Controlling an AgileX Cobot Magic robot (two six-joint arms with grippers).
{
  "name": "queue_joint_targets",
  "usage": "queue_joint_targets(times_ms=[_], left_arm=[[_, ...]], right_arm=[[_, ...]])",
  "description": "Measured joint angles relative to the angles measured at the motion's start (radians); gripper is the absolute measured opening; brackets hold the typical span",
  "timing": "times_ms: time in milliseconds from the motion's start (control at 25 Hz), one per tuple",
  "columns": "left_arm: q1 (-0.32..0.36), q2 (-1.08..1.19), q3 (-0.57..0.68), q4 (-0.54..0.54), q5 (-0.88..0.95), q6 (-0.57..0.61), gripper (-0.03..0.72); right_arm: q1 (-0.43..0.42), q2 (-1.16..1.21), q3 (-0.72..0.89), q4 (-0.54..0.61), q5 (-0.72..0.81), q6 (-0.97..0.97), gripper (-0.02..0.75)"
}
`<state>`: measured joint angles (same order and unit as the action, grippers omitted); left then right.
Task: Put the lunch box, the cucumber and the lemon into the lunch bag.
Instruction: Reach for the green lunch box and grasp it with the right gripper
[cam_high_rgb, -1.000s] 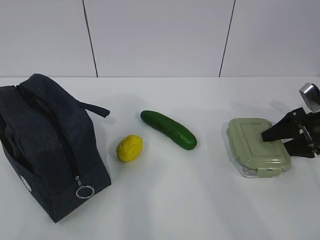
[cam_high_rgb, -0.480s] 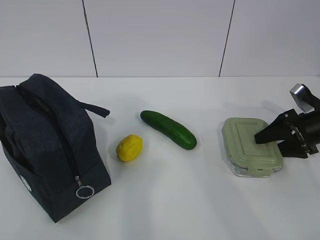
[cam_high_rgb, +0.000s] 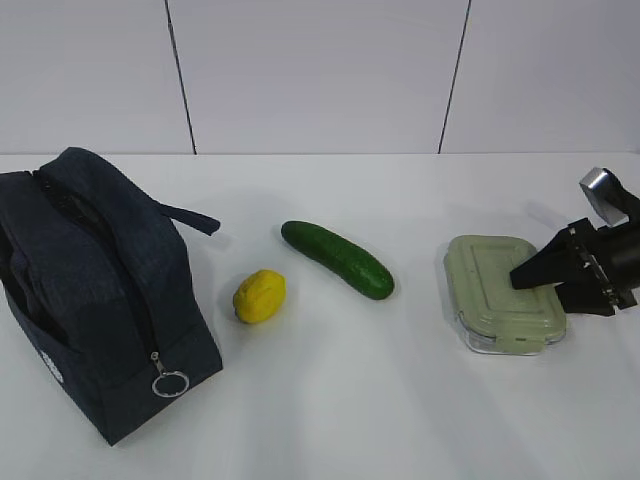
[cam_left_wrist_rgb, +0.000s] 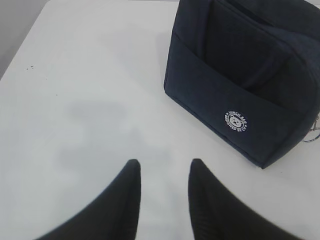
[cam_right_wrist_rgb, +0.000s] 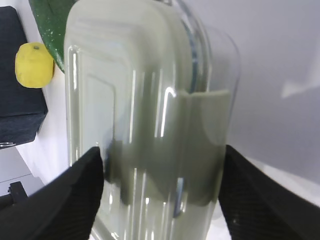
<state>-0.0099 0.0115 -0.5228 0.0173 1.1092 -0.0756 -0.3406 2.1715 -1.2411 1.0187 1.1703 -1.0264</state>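
Exterior: lunch box (cam_high_rgb: 503, 291) on the worktop (cam_high_rgb: 400, 400) at far right, long axis running front to back. Right gripper (cam_high_rgb: 522, 276) comes in from its right side, upper tip over the lid edge; it's the nearer arm by far. Cucumber (cam_high_rgb: 338, 259) and lemon (cam_high_rgb: 259, 296) mid-worktop, lunch bag (cam_high_rgb: 95, 290) far left, zipper looks undone, which would allow loading.

Left wrist: left gripper (cam_left_wrist_rgb: 164, 187) jaws part-spread, empty, hovering beside the bag's logo side.

Right wrist: jaws wide, straddling the box's short width, one finger (cam_right_wrist_rgb: 70, 195) close on each side; contact can't be told, no firm pinch visible.
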Motion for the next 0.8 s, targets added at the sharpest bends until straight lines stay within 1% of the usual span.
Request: queue_joint_targets(times_ms=[280,800], left_arm=[[0.000,0.000,0.000,0.000,0.000,0.000,0.239],[0.000,0.000,0.000,0.000,0.000,0.000,0.239]], right_arm=[[0.000,0.000,0.000,0.000,-0.002,0.000,0.519],[0.000,0.000,0.000,0.015,0.002,0.000,0.438]])
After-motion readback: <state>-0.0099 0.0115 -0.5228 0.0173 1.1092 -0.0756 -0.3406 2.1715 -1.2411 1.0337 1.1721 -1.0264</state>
